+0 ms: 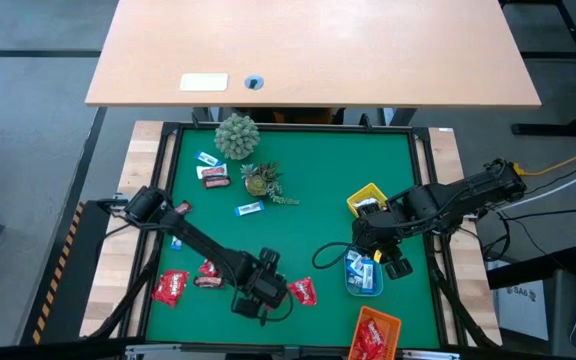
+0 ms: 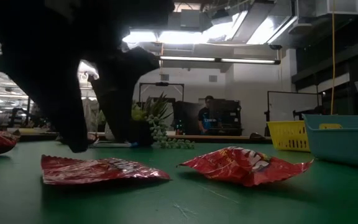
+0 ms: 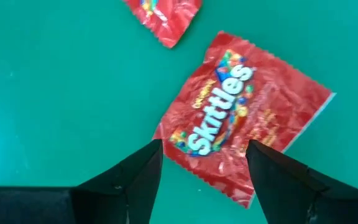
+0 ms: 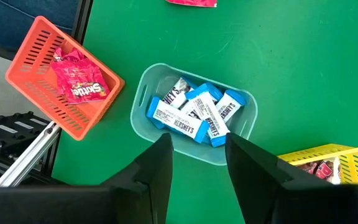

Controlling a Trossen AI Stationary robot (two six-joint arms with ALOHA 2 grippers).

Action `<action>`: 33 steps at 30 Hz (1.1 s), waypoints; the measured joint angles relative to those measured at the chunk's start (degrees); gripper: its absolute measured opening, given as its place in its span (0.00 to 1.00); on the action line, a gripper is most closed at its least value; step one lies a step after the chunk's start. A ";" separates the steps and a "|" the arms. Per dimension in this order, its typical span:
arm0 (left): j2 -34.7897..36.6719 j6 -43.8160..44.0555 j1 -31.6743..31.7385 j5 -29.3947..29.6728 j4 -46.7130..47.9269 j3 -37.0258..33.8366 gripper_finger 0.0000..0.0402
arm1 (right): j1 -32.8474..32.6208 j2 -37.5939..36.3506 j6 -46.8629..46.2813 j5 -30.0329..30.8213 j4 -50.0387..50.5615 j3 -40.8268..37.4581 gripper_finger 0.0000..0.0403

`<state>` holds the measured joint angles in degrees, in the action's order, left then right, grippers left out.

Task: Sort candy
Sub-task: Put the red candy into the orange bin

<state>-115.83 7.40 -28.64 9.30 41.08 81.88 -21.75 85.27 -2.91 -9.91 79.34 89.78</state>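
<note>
Directly under your partly open left end effector [image 3: 204, 168] lies the red Skittles packet [image 3: 241, 115], long axis diagonal.

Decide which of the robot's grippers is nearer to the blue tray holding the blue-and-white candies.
Right. The right gripper hangs directly over the blue tray, fingers apart above its rim. The left gripper is across the green mat, open over a red Skittles packet.

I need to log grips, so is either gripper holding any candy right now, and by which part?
Neither. The left gripper is open above a red Skittles packet; the right gripper hangs empty over the blue tray.
</note>
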 joint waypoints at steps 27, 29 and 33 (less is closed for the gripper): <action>-0.07 -6.01 -4.37 0.54 -4.90 -2.86 0.57 | 0.00 0.00 -0.01 0.00 0.01 0.00 0.37; -0.14 -7.34 -4.37 0.61 -6.48 -4.63 0.57 | 0.02 0.00 0.02 0.00 0.01 0.00 0.37; 0.17 -7.99 -3.84 0.63 -9.47 -6.63 0.57 | 0.01 0.02 0.02 0.00 0.01 0.00 0.37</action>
<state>-115.66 -0.60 -32.48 9.93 31.60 75.24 -21.74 85.29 -2.90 -9.91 79.35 89.78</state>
